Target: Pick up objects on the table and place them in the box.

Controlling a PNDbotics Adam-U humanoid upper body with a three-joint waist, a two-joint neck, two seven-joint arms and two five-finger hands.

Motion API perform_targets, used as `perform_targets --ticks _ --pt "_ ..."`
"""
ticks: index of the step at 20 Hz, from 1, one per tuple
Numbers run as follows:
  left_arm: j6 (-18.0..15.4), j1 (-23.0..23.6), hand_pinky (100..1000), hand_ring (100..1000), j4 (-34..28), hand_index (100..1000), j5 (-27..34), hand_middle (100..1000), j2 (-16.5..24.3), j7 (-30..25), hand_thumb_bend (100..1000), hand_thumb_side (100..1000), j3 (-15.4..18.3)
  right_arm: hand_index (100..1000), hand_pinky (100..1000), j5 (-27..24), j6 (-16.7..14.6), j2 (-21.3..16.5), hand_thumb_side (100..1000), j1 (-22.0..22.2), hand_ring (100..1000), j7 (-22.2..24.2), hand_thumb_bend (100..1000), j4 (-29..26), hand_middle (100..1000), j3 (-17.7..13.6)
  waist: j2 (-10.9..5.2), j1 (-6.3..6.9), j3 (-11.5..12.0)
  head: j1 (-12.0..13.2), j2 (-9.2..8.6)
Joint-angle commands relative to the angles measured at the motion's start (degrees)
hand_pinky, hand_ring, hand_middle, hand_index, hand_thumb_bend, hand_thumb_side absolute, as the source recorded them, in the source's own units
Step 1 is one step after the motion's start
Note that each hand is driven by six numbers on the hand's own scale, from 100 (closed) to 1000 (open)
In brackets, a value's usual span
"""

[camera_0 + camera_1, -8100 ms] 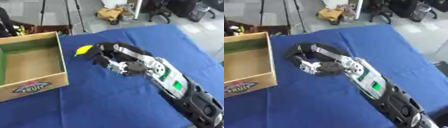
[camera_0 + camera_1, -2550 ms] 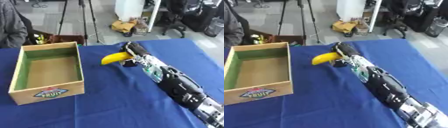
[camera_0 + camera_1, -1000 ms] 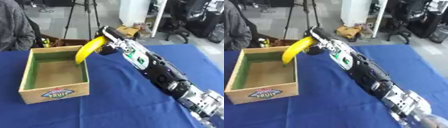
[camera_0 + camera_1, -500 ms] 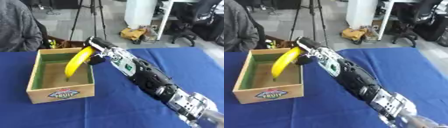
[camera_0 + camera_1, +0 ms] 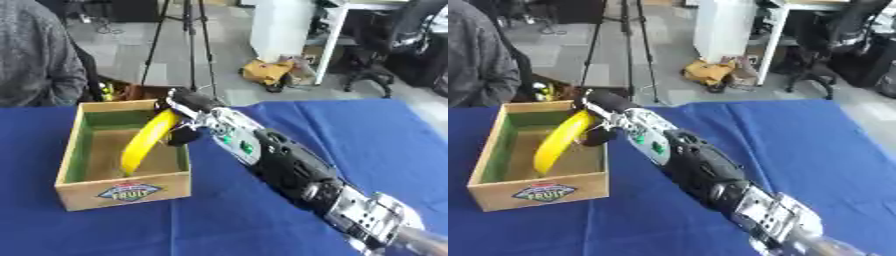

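A yellow banana (image 5: 146, 142) hangs tilted above the wooden box (image 5: 122, 191), its lower tip still well over the box floor. My right hand (image 5: 182, 114) is shut on the banana's upper end, just over the box's right wall. The right arm (image 5: 289, 170) stretches in from the lower right across the blue table. The box has green inner walls and a fruit label on its front. My left hand shows in neither view.
The blue tablecloth (image 5: 350, 135) covers the table. A person in a grey sweater (image 5: 35, 60) stands behind the table's far left corner. A tripod (image 5: 188, 45), a chair and clutter stand on the floor beyond the far edge.
My right hand has carried the banana from right of the box to over the box. The camera has shifted, so the box sits more toward the right.
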Motion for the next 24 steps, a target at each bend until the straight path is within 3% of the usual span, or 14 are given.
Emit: perform_targets --ticks 1,5,9,12,16,24 --pt "-0.04 -0.76 531 706 -1.42 586 0.15 627 0.21 0.12 241 1000 0.49 710 597 1.29 -1.88 -0.44 335 -1.08 697 -0.01 100 -1.13 600 0.1 -0.76 0.13 -0.03 -0.08 -0.66" --pt "0.0 -0.77 529 706 -1.4 586 0.07 628 0.15 0.14 241 1000 0.51 793 730 1.33 -6.0 -0.16 383 -0.9 836 0.46 100 -2.59 744 0.68 -0.67 0.05 -0.16 -0.04 -0.57" --pt "0.11 -0.71 521 706 -1.33 586 -0.1 628 0.11 0.16 242 1000 0.56 855 855 1.23 -11.05 -0.08 549 -0.54 929 2.12 100 -3.4 849 1.19 -0.65 -0.07 -0.2 0.01 -0.46" --pt "0.2 -0.7 519 705 -1.29 586 -0.22 628 0.08 0.21 244 1000 0.61 875 883 1.18 -14.27 -0.04 606 -0.31 949 4.33 100 -3.41 876 1.22 -0.66 -0.14 -0.3 0.07 -0.55" --pt "0.31 -0.7 518 703 -1.26 586 -0.45 628 0.03 0.32 245 1000 0.68 883 884 1.78 -16.76 0.13 580 -0.09 952 6.3 100 -3.15 880 1.1 -0.61 -0.31 -0.26 -0.01 -0.49" --pt "0.29 -0.91 520 702 -1.31 586 -0.32 628 -0.06 0.27 247 1000 0.71 851 843 4.91 -17.53 0.85 559 0.15 922 6.19 100 -1.05 833 0.85 -0.46 -0.7 -0.27 -0.11 -0.49"
